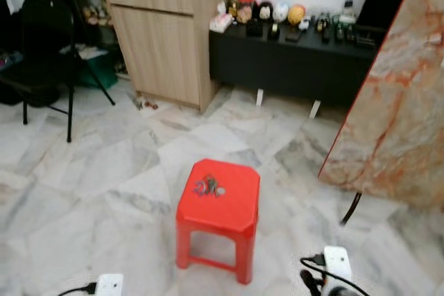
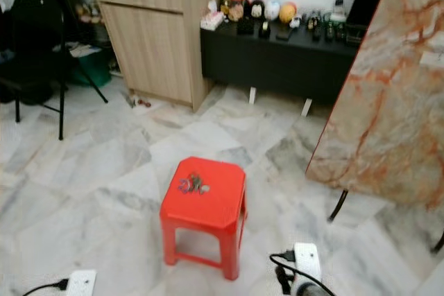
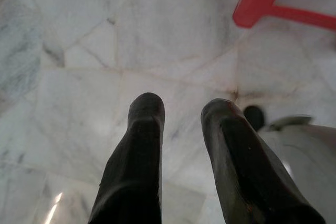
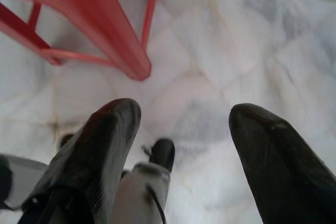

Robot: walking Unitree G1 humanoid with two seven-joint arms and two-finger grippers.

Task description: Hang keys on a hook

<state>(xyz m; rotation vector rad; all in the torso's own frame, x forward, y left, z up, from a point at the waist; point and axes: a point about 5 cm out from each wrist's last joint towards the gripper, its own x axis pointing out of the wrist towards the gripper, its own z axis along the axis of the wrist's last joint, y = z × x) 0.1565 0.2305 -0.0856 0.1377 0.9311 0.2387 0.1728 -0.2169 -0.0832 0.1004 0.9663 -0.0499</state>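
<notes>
Keys (image 1: 209,187) lie on red stool (image 1: 236,216), near back left corner of seat. Small, light, jingly, floppy bunch; best pinch ring. Left gripper (image 3: 181,114) slightly spread, empty, over floor. Right gripper (image 4: 184,116) spread wide, empty, beside stool leg.

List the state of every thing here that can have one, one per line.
keys: lying loose on the stool top, not yet hung
red stool: upright on the floor
left gripper: open, empty, hanging over the floor
right gripper: open, empty, hanging over the floor near a stool leg
wooden cabinet: drawer and door shut
black folding chair: unfolded, standing
</notes>
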